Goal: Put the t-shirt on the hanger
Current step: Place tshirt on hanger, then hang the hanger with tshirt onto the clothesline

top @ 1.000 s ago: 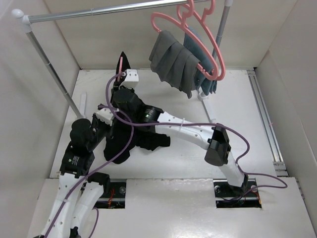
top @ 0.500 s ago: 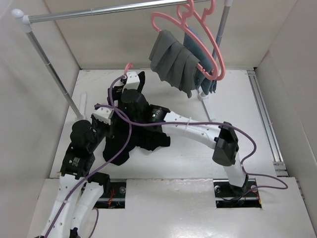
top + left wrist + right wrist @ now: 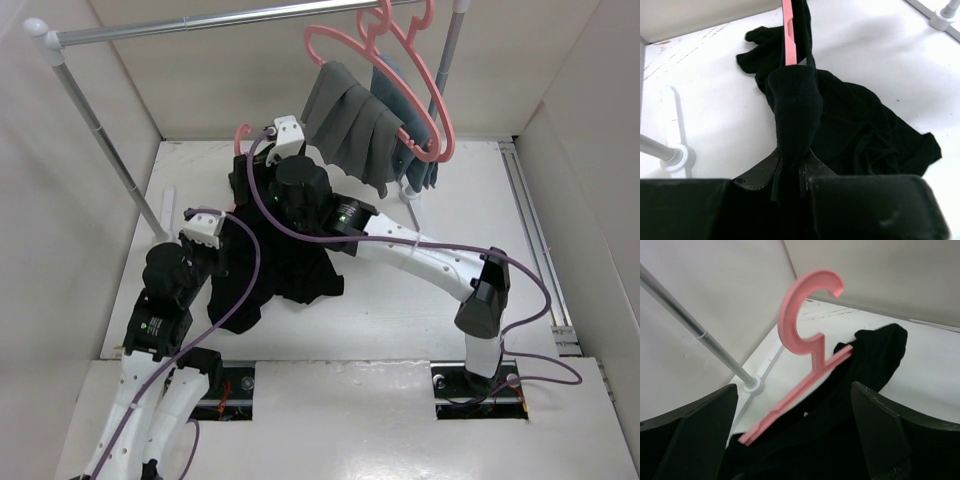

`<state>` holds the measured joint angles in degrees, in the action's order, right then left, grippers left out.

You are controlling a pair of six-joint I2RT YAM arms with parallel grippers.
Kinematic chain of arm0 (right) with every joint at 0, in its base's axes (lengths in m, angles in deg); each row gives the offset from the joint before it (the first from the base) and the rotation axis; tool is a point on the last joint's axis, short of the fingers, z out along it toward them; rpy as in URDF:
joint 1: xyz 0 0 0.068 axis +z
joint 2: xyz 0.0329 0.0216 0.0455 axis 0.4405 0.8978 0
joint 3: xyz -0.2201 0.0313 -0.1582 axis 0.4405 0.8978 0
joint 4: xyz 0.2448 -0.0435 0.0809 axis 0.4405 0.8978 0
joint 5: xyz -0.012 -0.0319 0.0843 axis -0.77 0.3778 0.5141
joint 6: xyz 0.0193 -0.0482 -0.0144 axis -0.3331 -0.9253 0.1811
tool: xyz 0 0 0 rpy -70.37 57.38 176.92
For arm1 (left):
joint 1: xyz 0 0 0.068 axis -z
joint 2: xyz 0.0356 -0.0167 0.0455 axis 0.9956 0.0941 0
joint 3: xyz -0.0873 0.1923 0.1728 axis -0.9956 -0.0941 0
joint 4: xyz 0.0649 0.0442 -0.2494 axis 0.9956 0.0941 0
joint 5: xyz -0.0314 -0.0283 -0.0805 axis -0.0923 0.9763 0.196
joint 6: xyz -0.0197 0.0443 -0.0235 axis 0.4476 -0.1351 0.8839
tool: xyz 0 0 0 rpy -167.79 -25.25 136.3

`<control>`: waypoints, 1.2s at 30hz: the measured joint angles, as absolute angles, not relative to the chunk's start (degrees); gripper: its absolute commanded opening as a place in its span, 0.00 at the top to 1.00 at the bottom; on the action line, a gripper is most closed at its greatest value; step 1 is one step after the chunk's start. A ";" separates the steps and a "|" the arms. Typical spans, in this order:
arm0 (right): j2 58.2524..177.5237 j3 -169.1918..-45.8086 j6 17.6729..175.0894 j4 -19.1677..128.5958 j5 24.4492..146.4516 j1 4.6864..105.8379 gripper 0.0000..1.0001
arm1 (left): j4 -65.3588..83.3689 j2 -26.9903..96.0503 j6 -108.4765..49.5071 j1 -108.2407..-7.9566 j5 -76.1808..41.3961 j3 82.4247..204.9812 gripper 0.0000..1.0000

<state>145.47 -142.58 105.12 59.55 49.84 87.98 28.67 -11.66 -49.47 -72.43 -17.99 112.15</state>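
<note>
The black t-shirt [image 3: 290,270] lies bunched on the white table and partly draped over the pink hanger [image 3: 790,405]. The hanger's hook [image 3: 241,135] sticks up at the back. In the left wrist view a fold of the t-shirt [image 3: 795,110] wraps the end of the hanger [image 3: 788,35]. My left gripper [image 3: 790,160] is shut on that fold. My right gripper [image 3: 794,387] is open wide just in front of the hook [image 3: 807,310], its fingers [image 3: 695,435] on either side of the draped hanger and touching nothing. From above, the right gripper [image 3: 250,170] hovers over the shirt's far end.
A metal clothes rail [image 3: 200,22] crosses the back. On it hang pink hangers with a dark grey garment [image 3: 350,120] and a blue-grey garment [image 3: 420,165], close to my right wrist. The rail's left post foot [image 3: 751,384] stands near the hook. Walls enclose the table.
My right gripper has opened wide and let go of the black fabric, and its wrist has moved toward the back right. The hanger's hook now shows bare. The left gripper has kept its hold.
</note>
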 measured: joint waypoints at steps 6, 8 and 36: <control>142.80 -138.43 102.32 59.79 50.00 87.98 0.01 | 29.92 -12.91 -49.42 -72.46 -23.92 116.59 1.00; 141.16 -136.68 101.47 59.83 49.76 87.98 0.01 | 30.31 -14.33 -49.86 -72.46 -26.21 119.48 1.00; 126.30 -126.63 91.35 59.68 44.36 87.96 0.01 | 16.93 -5.78 -63.74 -72.46 -40.37 138.16 1.00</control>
